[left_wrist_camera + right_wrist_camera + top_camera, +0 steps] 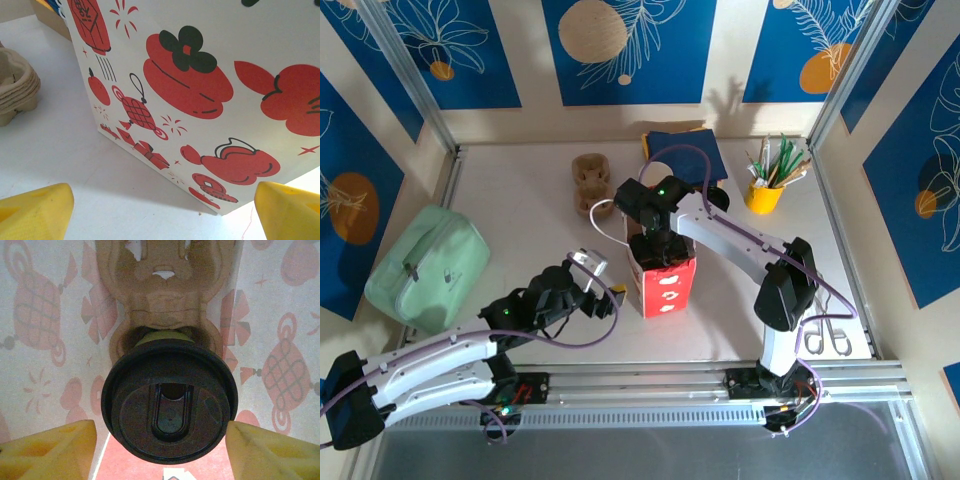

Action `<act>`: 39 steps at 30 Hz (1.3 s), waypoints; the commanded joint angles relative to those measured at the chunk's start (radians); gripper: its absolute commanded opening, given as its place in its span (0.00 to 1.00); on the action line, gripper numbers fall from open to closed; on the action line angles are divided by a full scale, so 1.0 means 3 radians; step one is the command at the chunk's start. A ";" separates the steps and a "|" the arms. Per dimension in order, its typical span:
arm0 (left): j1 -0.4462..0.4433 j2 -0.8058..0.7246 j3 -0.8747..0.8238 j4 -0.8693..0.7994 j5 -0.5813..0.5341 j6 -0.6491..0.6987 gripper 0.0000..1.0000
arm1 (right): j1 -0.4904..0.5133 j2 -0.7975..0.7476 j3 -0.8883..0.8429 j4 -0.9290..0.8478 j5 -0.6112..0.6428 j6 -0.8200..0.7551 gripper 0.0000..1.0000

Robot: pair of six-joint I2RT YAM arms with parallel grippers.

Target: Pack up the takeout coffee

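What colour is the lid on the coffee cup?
Black; the lid shows best in the right wrist view.

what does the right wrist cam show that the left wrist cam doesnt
Right wrist: the inside of the bag, where the takeout coffee sits in a pulp carrier, flanked by the yellow fingers of the right gripper; contact unclear.
Left wrist: the bag's printed outside, a stack of carriers beside it on the table, and the left gripper open.
Both: the red-printed bag, with yellow fingers in the bottom corners.
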 commanded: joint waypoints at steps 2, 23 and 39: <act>-0.0023 -0.0010 0.0067 0.0014 -0.0020 0.0028 0.93 | 0.0036 -0.0175 0.0111 -0.0074 0.0051 0.0054 0.66; -0.0023 -0.0036 0.0037 0.0011 -0.0022 -0.0015 0.93 | 0.0051 -0.0393 0.0119 -0.0024 0.0077 0.0089 0.54; -0.0028 -0.0053 0.0024 0.0001 -0.0037 -0.0016 0.93 | 0.0065 -0.0487 0.0302 -0.0085 0.0097 0.0074 0.47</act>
